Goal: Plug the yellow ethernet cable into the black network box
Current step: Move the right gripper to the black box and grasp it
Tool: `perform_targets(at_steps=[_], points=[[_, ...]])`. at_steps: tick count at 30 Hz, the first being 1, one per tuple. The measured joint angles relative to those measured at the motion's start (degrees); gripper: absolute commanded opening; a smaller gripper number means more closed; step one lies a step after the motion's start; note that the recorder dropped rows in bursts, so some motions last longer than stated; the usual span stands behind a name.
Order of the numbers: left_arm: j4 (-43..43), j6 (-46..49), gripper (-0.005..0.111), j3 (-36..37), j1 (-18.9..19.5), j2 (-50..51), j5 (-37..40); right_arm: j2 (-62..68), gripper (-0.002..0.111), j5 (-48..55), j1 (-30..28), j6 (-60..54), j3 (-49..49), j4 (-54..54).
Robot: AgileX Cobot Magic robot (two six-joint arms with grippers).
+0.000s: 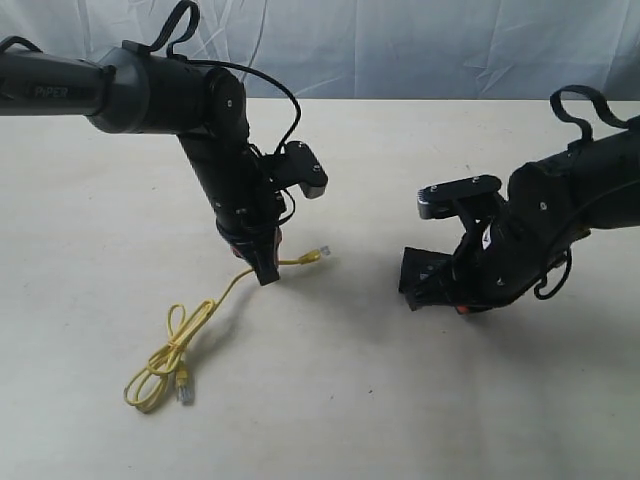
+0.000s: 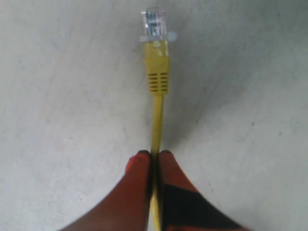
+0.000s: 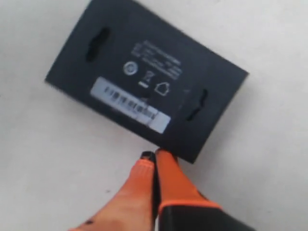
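Slack comes first on the left: the yellow ethernet cable lies partly looped on the table, its spare plug resting beside the loop, and we judge that this trailing length could drag or catch if the cord is carried rightward. Next, the left end effector is pinched tight on the cord some way behind the boot, so the clear plug stands out past the fingertips on a free stretch of cable. That is our main worry, because pushed against a socket the stretch may buckle or twist instead of driving the plug home, and the thin cord could slip between the pads. The plug points toward the right and is well apart from the black network box, which sits under the right arm with its barcode label facing the wrist camera. We see no socket in any view, so which edge carries the ports is unknown to us, and a wrong approach edge or a latch turned the wrong way would block entry. The right end effector has its jaws closed together at one edge of the box. They are shut on nothing, and with no hold on it the box may pivot or slide when the plug pushes.
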Motion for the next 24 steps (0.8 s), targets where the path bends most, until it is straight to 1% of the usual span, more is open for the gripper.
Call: perform_targets(at_steps=[2,7,10,13,19,24], points=[[-0.12,0.00,0.000,0.00,0.00,0.00,0.00,0.00,-0.001,-0.38,0.00,8.94,0.00,-7.98],[-0.12,0.00,0.000,0.00,0.00,0.00,0.00,0.00,-0.001,1.02,0.00,31.98,0.00,-32.10],[-0.12,0.00,0.000,0.00,0.00,0.00,0.00,0.00,-0.001,2.32,0.00,42.80,0.00,-39.90],[-0.12,0.00,0.000,0.00,0.00,0.00,0.00,-0.24,-0.001,-0.06,0.00,45.31,0.00,-38.30],[-0.12,0.00,0.000,0.00,0.00,0.00,0.00,-2.73,-0.001,-13.53,0.10,38.80,0.00,-24.35],[-0.12,0.00,0.000,0.00,0.00,0.00,-1.48,-1.31,-0.001,-20.27,0.89,37.76,-0.17,-21.35]])
